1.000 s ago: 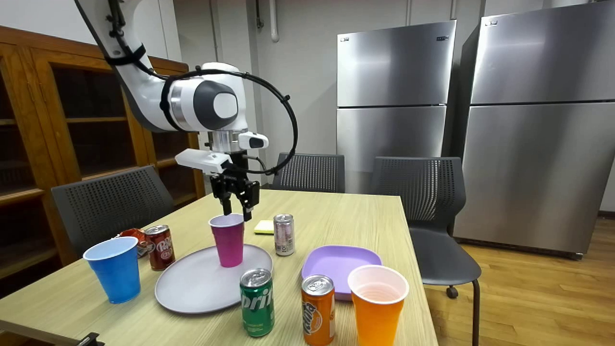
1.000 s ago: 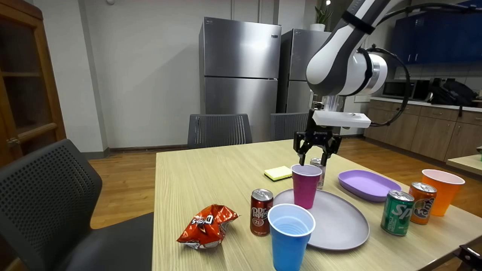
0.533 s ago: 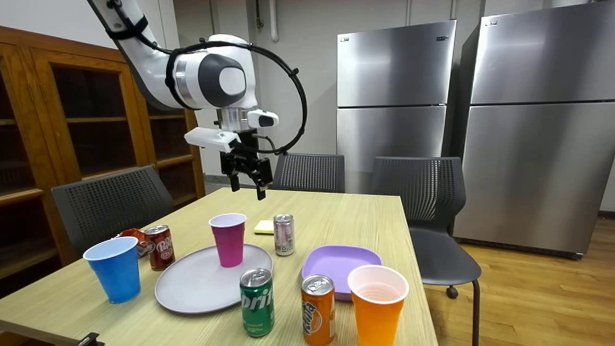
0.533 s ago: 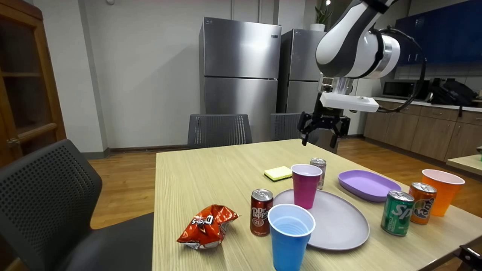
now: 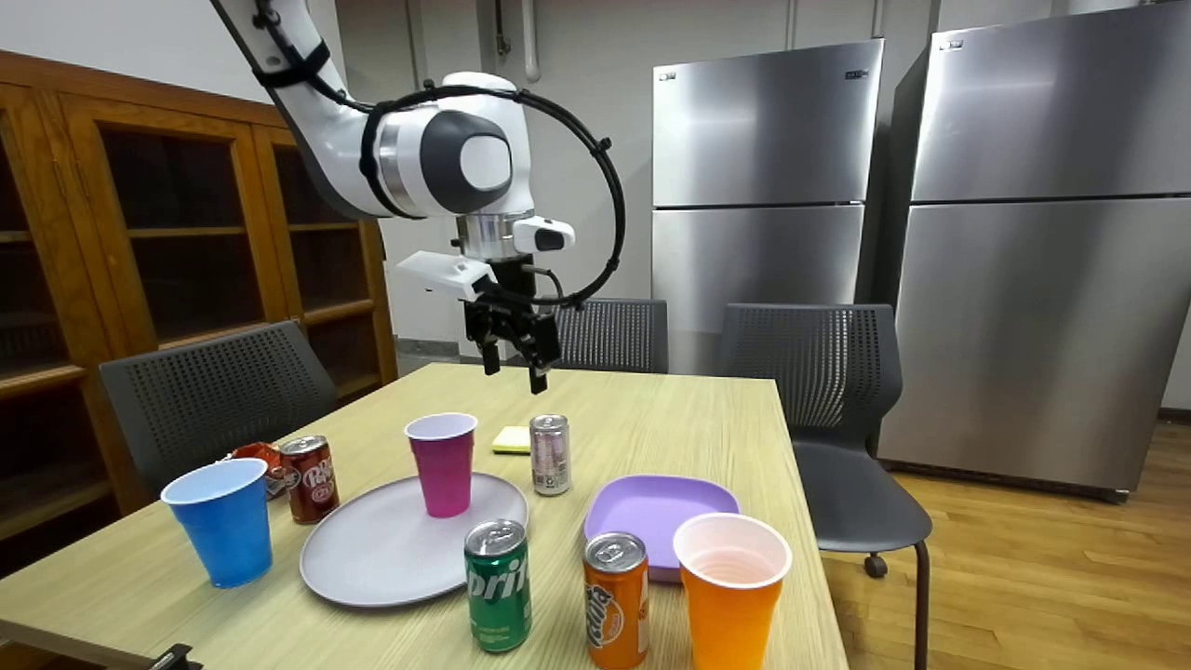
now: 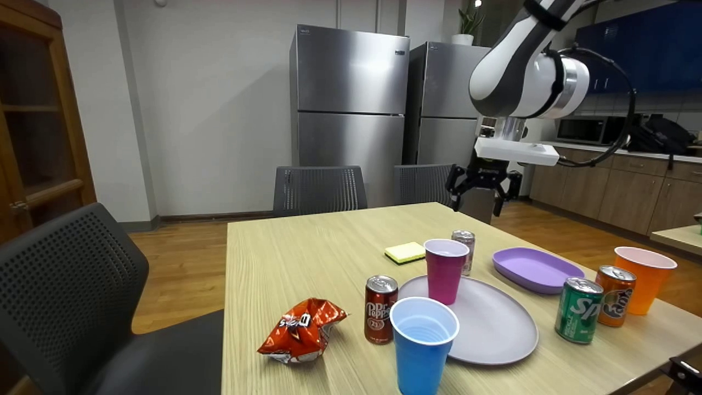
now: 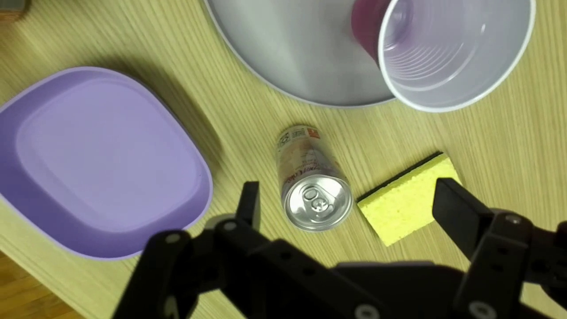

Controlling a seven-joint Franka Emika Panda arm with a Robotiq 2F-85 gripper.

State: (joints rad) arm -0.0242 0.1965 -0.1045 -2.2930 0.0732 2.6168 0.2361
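The hand (image 5: pixel 515 369) hangs in free air above the tabletop (image 5: pixel 651 409), with the silver can (image 5: pixel 550 456) nearest below and the yellow sponge (image 7: pixel 403 204) near that can. Bare wood leaves a low passage between the silver can and the purple dish (image 5: pixel 651 512), while the magenta cup (image 5: pixel 443 470) on the gray plate (image 5: pixel 391 558) bars the straight way toward the blue cup (image 5: pixel 223 526).

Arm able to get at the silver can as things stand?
Likely yes: the jaws are open and empty, and nothing covers the silver can. The sponge beside it lies flat and apart.
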